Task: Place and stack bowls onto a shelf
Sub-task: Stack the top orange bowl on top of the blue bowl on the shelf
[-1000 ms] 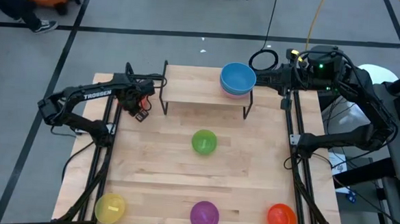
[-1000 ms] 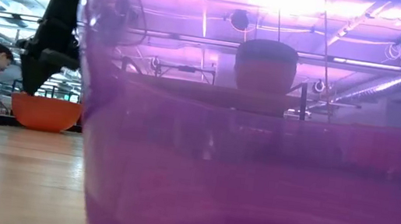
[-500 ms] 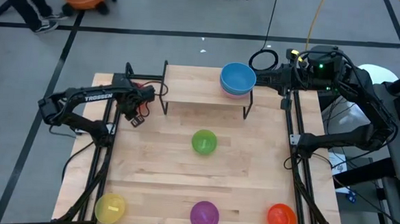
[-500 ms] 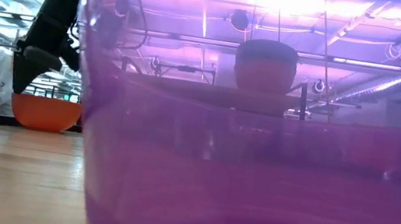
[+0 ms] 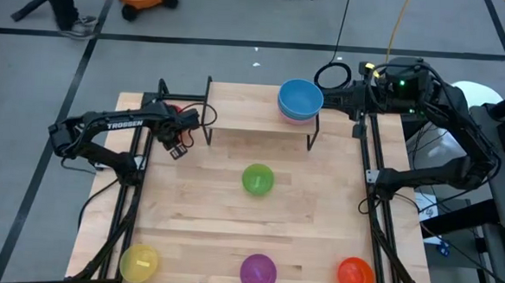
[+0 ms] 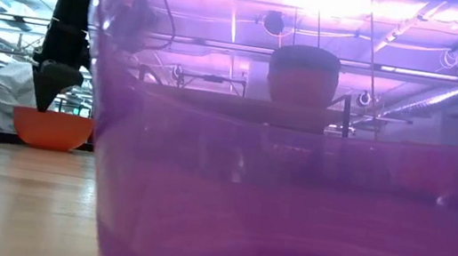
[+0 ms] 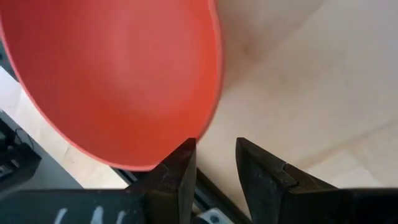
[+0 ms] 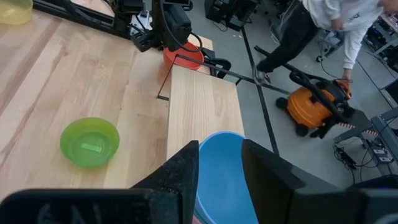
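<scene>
You read "TROSSEN" on left arm [image 5: 106,125]. Left gripper [image 5: 176,143] sits beside shelf's [image 5: 249,115] left end, fingers parted, just off red bowl [image 7: 118,74] rim, gripping nothing. Right gripper [image 8: 219,165] unclenched over blue bowl [image 5: 300,97], stacked on pink bowl [image 5: 299,117] at shelf's right end. Green bowl [image 5: 257,179] mid-table; yellow bowl [image 5: 139,262], purple bowl [image 5: 258,270], orange bowl [image 5: 355,274] along near edge. Purple bowl blocks your low view. Orange vacuum [image 8: 317,107], person [image 8: 323,22] beyond table. Since a second ago: left gripper shifted slightly toward shelf; person moved right.
</scene>
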